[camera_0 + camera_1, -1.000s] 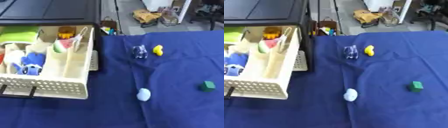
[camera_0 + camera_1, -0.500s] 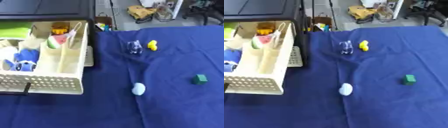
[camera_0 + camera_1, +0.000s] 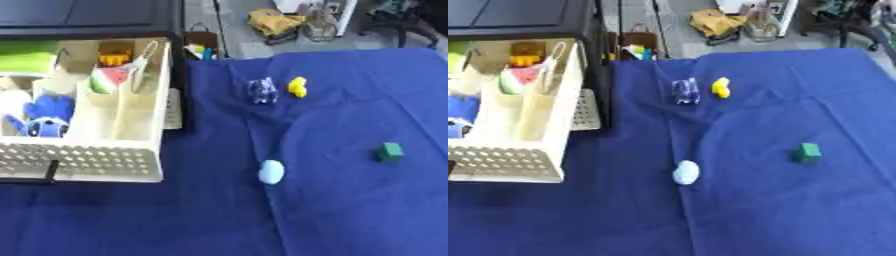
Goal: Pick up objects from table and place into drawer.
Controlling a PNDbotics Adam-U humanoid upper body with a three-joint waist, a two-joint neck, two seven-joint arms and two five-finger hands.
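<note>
A cream pulled-out drawer (image 3: pixel 131 167) stands at the left on the blue cloth, holding a blue plush (image 3: pixel 42 117), a watermelon-slice toy (image 3: pixel 103 80), a green thing (image 3: pixel 26 56) and an orange-yellow toy (image 3: pixel 114 56). On the cloth lie a pale blue egg-shaped thing (image 3: pixel 271 172), a small green cube (image 3: pixel 390 151), a yellow toy (image 3: pixel 298 86) and a small bluish-clear thing (image 3: pixel 262 90) beside it. Neither of my hands shows in either view.
A black cabinet (image 3: pixel 87 17) sits behind the drawer. Past the table's far edge lie floor clutter, a yellow bag (image 3: pixel 273 21) and a chair base (image 3: pixel 846 25). The blue tablecloth (image 3: pixel 350 210) stretches from the drawer to the right edge.
The whole picture has shifted and the table sits less askew: the camera moved. The objects on the cloth and in the drawer keep their places.
</note>
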